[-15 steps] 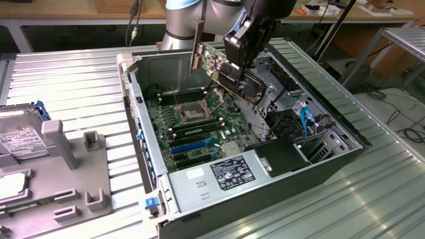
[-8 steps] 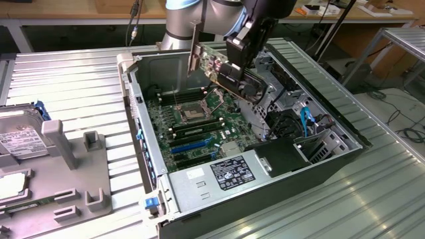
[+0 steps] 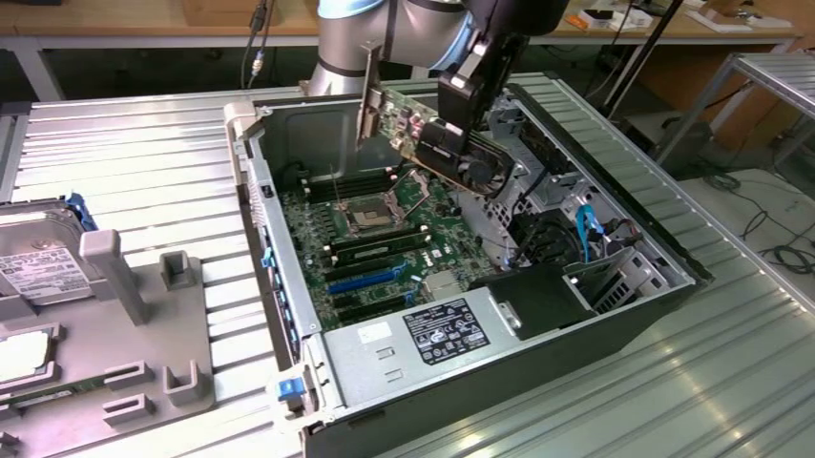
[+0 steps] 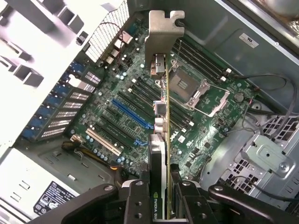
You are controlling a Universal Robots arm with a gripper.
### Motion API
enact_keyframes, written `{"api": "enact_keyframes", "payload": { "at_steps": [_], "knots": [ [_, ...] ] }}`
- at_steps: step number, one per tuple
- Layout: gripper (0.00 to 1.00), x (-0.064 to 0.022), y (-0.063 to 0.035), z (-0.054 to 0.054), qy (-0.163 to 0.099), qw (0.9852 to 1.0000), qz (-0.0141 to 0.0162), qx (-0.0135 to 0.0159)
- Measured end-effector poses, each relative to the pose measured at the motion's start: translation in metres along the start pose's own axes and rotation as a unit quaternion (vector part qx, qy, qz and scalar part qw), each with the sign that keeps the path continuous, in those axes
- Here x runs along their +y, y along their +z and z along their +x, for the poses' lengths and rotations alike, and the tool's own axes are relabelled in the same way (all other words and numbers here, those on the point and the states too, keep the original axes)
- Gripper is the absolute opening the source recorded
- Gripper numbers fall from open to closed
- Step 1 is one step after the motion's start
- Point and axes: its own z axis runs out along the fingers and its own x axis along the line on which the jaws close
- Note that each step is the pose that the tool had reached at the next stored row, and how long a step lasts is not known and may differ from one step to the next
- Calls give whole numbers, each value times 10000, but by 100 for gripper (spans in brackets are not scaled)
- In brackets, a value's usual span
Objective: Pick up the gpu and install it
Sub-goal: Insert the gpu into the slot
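Upper centre of the exterior view: gripper (image 3: pixel 469 91) hangs over the open grey metal computer case (image 3: pixel 274 248), fingers (image 4: pixel 139 200) clenched on the gpu (image 3: pixel 440 143), a thin black card with a round fan and silver end bracket (image 4: pixel 161 32). Card sits tilted, clear of the green motherboard (image 3: pixel 382 239). Risk: edge connector misaligned with the blue slot (image 4: pixel 131 114), or bracket catching the case wall, could jam the card or make it slip.

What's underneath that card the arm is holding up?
Below the gpu, held in the gripper, lies the green motherboard with its open processor socket and a blue slot. The board strip behind its edge is covered.
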Motion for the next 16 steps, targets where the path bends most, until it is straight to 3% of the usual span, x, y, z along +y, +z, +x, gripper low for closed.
{"api": "enact_keyframes", "payload": {
  "at_steps": [5,10,16],
  "knots": [
    [27,0,0,0,-271,9996,-4,13],
    [27,0,0,0,-573,9984,-9,27],
    [27,0,0,0,-997,9950,-15,46]
  ]
}}
